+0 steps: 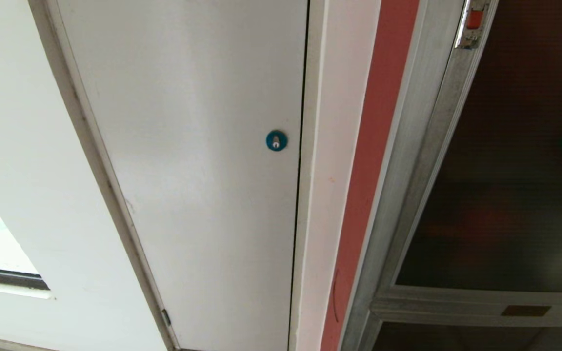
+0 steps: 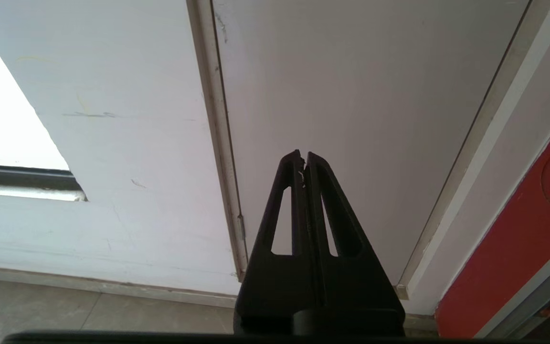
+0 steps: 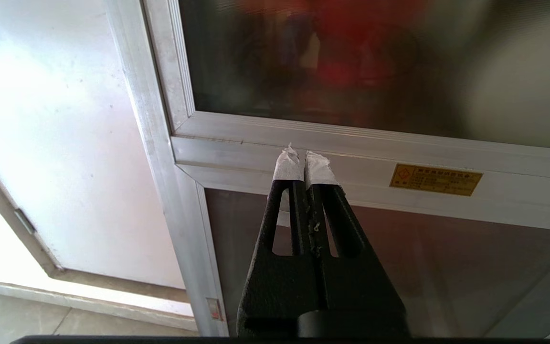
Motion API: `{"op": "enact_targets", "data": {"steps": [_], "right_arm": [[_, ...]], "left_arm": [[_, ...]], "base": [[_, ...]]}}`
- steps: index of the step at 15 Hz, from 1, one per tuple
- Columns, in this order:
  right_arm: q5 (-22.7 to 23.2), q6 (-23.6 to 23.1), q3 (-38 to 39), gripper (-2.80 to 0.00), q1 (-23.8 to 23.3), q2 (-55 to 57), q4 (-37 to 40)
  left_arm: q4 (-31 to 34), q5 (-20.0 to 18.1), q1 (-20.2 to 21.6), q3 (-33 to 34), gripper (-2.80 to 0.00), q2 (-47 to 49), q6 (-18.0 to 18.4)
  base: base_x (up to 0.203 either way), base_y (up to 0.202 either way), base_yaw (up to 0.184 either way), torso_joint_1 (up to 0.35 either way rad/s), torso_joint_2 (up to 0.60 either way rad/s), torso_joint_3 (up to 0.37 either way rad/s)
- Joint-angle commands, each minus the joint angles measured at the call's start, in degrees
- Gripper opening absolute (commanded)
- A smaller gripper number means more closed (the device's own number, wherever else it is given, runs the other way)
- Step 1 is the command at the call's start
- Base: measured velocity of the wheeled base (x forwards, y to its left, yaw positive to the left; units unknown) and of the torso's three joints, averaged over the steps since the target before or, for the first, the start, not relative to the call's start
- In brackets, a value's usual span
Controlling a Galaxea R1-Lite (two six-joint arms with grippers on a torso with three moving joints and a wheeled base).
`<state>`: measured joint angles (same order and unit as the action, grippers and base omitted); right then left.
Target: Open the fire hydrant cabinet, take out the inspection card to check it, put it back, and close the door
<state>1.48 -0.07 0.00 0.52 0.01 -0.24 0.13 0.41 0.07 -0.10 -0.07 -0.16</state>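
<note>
The left end effector points at the white panel door with its blue round lock, fingers pressed together, holding nothing. The right end effector, white-taped tips together and empty, aims at the fire hydrant cabinet, where the door stands closed, latch at its frame. The yellow label is unreadable.

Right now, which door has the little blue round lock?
The plain white panel door, left of the red strip. The dark tinted-glass door in a silver metal frame has a red-and-metal latch instead.
</note>
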Motion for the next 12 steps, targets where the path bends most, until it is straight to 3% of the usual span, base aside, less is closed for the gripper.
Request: {"op": "enact_targets", "data": {"steps": [1,12], "right_arm": [[0.02,-0.01,0.18,-2.8,0.0,-0.01,-0.02],[-0.51,0.69,-0.45,-2.8,0.0,-0.01,0.13]], "left_arm": [[-0.02,0.02,0.01,0.01,-2.8,0.07,-0.02],[-0.02,0.02,0.01,0.01,-2.8,0.0,-0.02]], "base": [[0.0,0.0,0.0,0.0,0.0,0.0],[0.0,0.0,0.0,0.0,0.0,0.0]]}}
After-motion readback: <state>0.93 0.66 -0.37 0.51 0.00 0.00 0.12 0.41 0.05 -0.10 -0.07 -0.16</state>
